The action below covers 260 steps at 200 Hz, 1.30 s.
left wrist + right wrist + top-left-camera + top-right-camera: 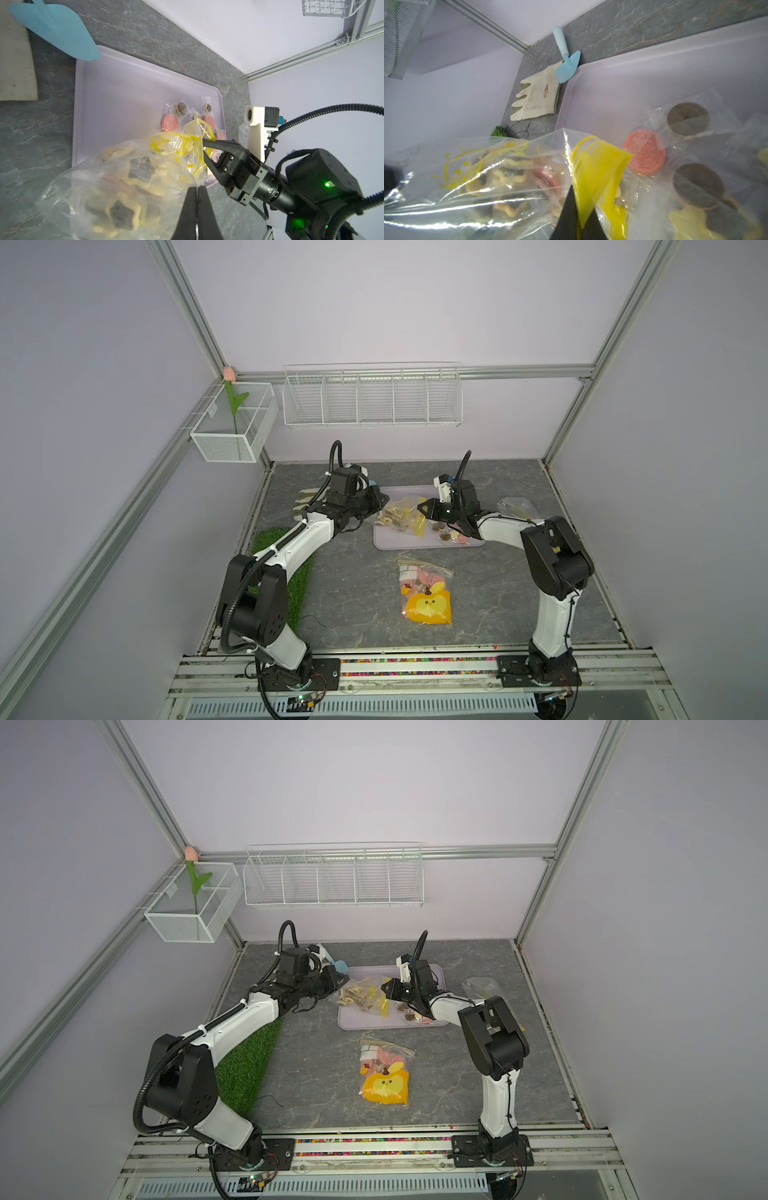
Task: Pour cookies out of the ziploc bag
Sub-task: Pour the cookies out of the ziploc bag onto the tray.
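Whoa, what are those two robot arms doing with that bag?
They are emptying cookies out of a clear bag. The left claw and the right claw are each pinched shut on the bag, holding it over the purple tray. A few cookies lie on the tray, but most are inside the bag.

Trowel (568,68) against tray (633,83) corner
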### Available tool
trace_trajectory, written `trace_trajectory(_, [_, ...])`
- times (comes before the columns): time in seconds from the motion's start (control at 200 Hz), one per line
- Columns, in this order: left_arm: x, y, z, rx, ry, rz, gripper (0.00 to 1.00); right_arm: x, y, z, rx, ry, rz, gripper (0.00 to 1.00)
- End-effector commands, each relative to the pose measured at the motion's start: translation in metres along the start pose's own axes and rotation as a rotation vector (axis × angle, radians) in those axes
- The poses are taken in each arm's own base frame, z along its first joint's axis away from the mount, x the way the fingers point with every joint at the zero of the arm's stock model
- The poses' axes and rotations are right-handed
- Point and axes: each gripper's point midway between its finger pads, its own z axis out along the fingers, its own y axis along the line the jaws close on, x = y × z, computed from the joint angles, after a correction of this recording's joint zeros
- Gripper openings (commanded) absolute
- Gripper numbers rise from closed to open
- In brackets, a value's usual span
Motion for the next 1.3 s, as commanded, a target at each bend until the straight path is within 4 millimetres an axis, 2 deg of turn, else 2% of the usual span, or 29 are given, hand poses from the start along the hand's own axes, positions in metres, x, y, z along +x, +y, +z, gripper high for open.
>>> trace_trajectory(0.0, [-0.018,-0.020,0.005,0.041,-0.044,0.026,0.00,-0.007,-0.012,0.001,0.010,-0.001,-0.019,0.07])
trace_trajectory(0.095, [-0.020,-0.021,0.010,0.039,-0.043,0.027,0.00,-0.010,-0.020,-0.001,0.015,-0.007,-0.011,0.07])
trace_trajectory(0.41, [-0.005,-0.002,0.019,-0.012,0.008,0.042,0.00,0.008,-0.006,0.000,-0.089,0.018,-0.028,0.07])
trace_trajectory(0.55, [0.000,-0.002,0.023,0.002,0.038,0.036,0.00,0.010,-0.003,0.001,-0.112,0.018,-0.018,0.07])
trace_trajectory(0.685, [-0.005,-0.008,0.021,0.002,0.041,0.039,0.00,0.006,0.006,0.004,-0.133,0.016,-0.029,0.07])
trace_trajectory(0.82, [-0.020,-0.016,0.010,-0.048,0.010,0.091,0.00,0.002,0.017,0.014,-0.144,0.020,-0.042,0.07])
trace_trajectory(1.06, [-0.038,-0.024,0.012,-0.067,0.012,0.127,0.00,-0.009,0.008,0.034,-0.131,0.012,-0.037,0.07])
trace_trajectory(1.175, [-0.042,-0.022,0.019,-0.070,0.000,0.126,0.00,-0.015,-0.008,0.043,-0.102,0.019,-0.035,0.07])
trace_trajectory(1.295, [-0.042,-0.020,0.030,-0.059,0.012,0.116,0.00,-0.026,-0.022,0.043,-0.083,0.006,-0.023,0.07])
